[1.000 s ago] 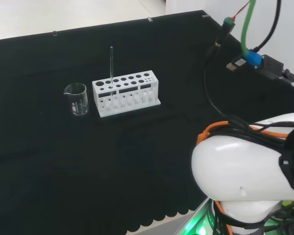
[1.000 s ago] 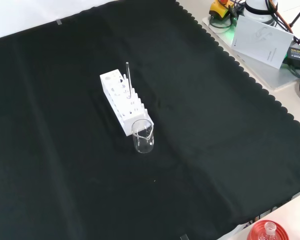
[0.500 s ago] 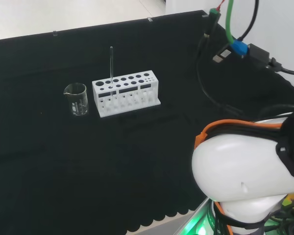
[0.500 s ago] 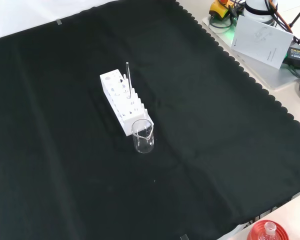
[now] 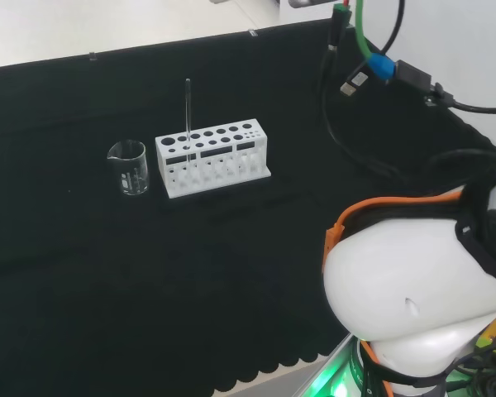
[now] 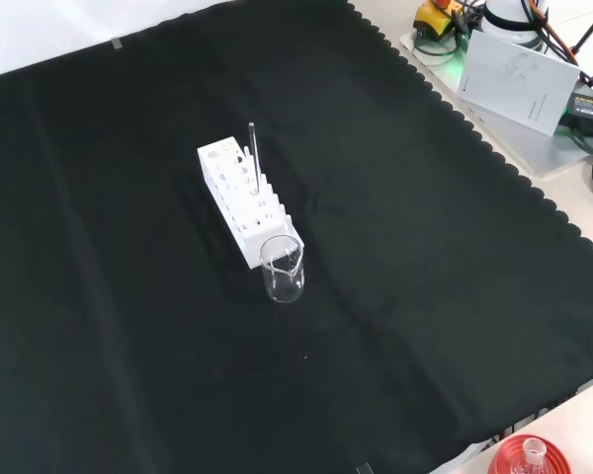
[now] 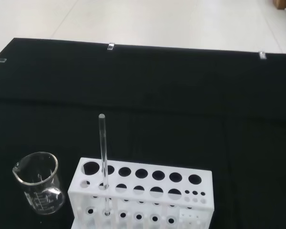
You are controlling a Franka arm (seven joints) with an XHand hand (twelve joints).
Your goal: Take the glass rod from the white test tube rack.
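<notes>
A matte black cloth [image 6: 425,296] with a scalloped edge covers the bench, wide bare fabric all around. Near its middle stands the blocky white test tube rack [image 5: 212,159], perforated with round holes. A clear beaker [image 6: 283,269] sits just beside it. The slender glass rod [image 7: 103,157] stands upright in the second hole from the end nearest the beaker. The hand's state cannot be told.

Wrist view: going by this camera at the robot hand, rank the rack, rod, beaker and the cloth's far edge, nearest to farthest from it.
1. Rack and rod standing in it, straight ahead: too close to call.
2. Beaker, off to the rack's side, probably slightly farther.
3. Cloth's far edge, well behind everything.
</notes>
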